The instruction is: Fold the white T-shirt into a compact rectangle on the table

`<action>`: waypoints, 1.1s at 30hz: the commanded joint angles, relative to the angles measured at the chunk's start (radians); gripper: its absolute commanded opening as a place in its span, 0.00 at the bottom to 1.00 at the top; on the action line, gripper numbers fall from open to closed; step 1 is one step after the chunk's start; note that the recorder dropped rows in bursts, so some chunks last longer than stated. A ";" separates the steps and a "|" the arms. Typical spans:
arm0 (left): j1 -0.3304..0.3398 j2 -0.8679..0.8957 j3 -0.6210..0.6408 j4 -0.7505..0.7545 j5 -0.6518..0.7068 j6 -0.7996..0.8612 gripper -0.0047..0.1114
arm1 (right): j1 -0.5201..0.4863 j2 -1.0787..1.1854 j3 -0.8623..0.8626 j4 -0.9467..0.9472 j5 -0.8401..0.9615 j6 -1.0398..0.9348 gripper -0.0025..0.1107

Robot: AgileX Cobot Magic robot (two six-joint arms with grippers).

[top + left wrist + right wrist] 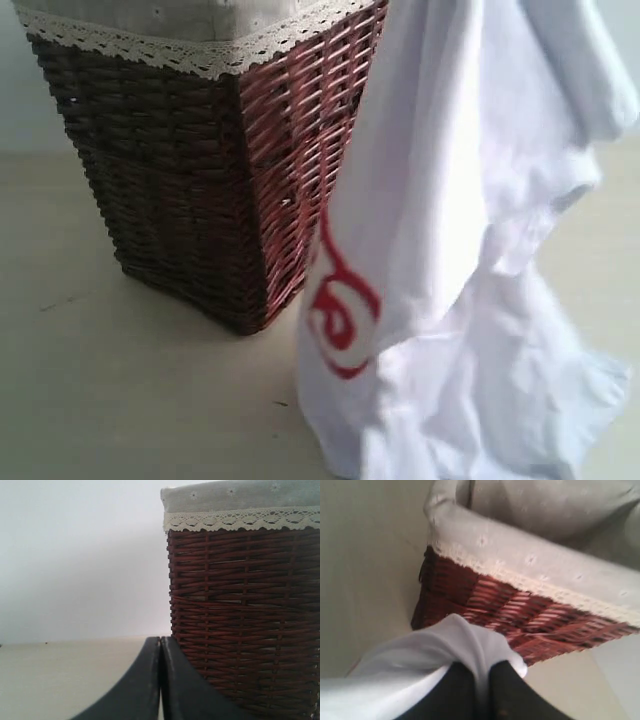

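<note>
White T-shirt (470,200), hanging from right pincer (481,674) — long axis vertical (beside basket (180,180))

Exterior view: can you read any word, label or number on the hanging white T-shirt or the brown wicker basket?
White cotton T-shirt: red-outlined print, creased and partly hidden, cannot be read.
Dark brown wicker basket with lace-trimmed cloth liner: no text visible.

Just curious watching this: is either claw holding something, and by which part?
The right gripper pinches a bunched fold of the white T-shirt; the left gripper is shut, empty.
</note>
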 commanded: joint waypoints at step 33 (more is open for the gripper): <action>0.002 -0.007 -0.001 -0.007 0.004 -0.002 0.04 | 0.141 0.393 0.146 0.778 -0.850 -0.667 0.02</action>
